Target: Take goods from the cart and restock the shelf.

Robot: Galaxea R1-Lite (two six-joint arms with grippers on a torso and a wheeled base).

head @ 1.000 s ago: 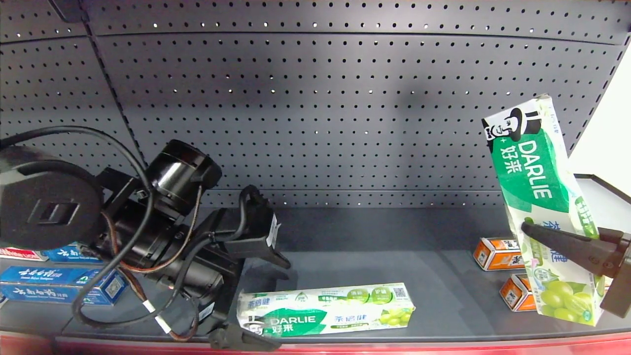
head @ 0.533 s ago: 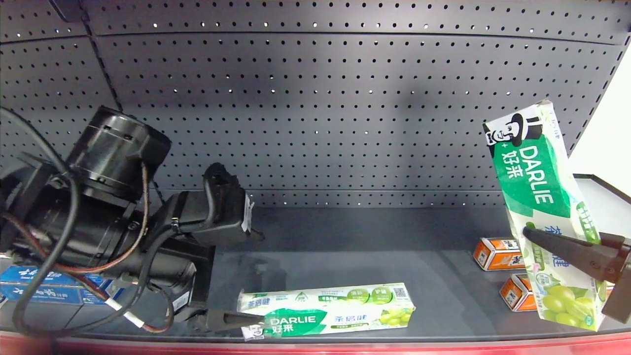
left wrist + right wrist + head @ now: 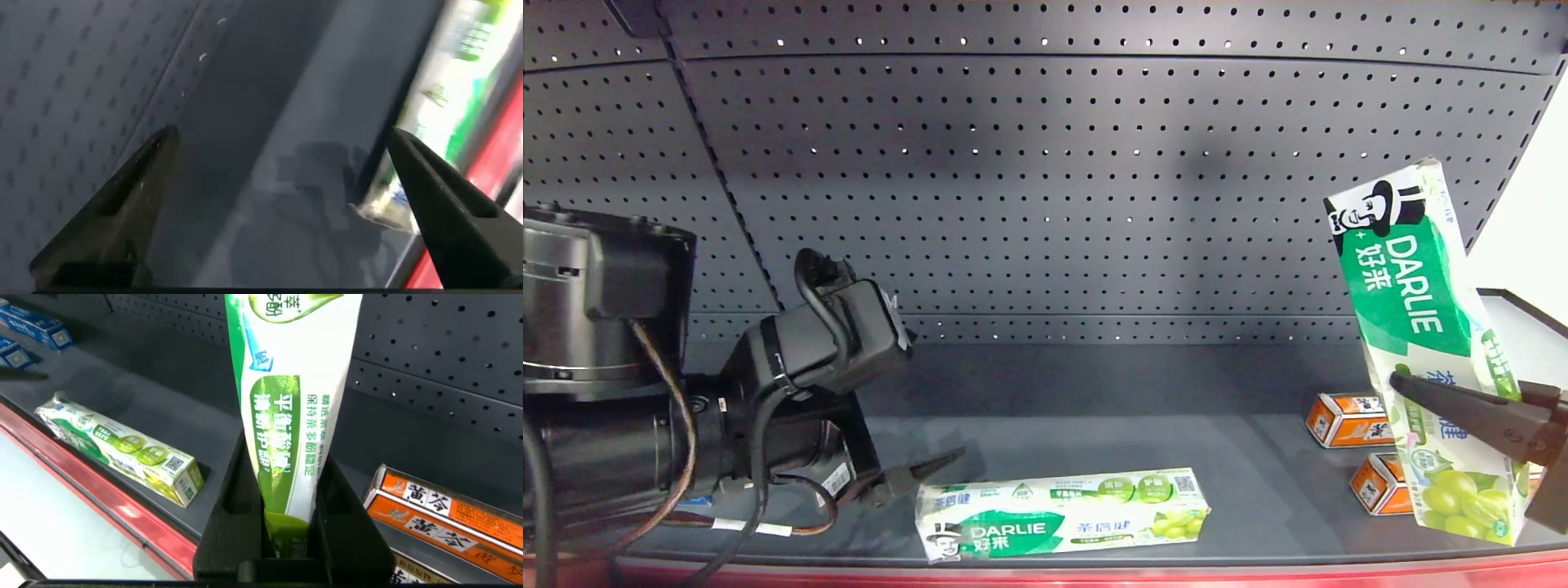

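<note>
A green-and-white toothpaste box (image 3: 1062, 513) lies flat near the front edge of the dark shelf (image 3: 1135, 392); it is also seen in the right wrist view (image 3: 122, 445). My left gripper (image 3: 282, 135) is open and empty, just left of that box's end; one finger (image 3: 923, 469) points toward it. A second toothpaste box (image 3: 1409, 286) stands tilted in the air at the shelf's right end, my right gripper (image 3: 1474, 433) shut on its lower part. In the right wrist view the box (image 3: 286, 376) rises from between the fingers (image 3: 237, 482).
Two orange boxes (image 3: 1347, 419) (image 3: 1376, 483) lie on the shelf at the right, under and behind the held box. Blue boxes (image 3: 33, 331) lie at the shelf's left end. A perforated back panel (image 3: 1045, 204) closes the shelf. A red strip (image 3: 1094, 572) runs along the front edge.
My left arm has pulled back to the left, away from the lying toothpaste box, with the gripper staying open. The held box on the right has barely shifted.
</note>
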